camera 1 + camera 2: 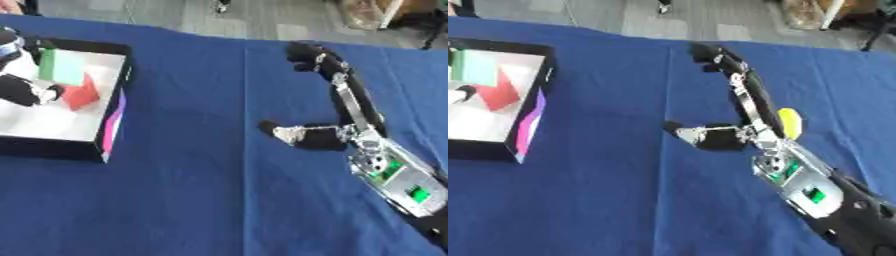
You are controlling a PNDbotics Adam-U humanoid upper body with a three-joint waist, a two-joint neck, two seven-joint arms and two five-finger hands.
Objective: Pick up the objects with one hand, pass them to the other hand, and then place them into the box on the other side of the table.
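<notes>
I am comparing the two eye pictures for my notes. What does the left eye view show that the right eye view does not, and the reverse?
The left eye view shows more of the left hand, at the box on the left, beside the red block.

Only the right eye view shows a yellow object behind the right arm.

Both show the blue tablecloth, the green block and red block in the box, and the right hand stretched open over the cloth.

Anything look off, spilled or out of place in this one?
Nothing stands out. The box sits upright holding a green block and a red block; the right hand is held open above the blue cloth.
</notes>
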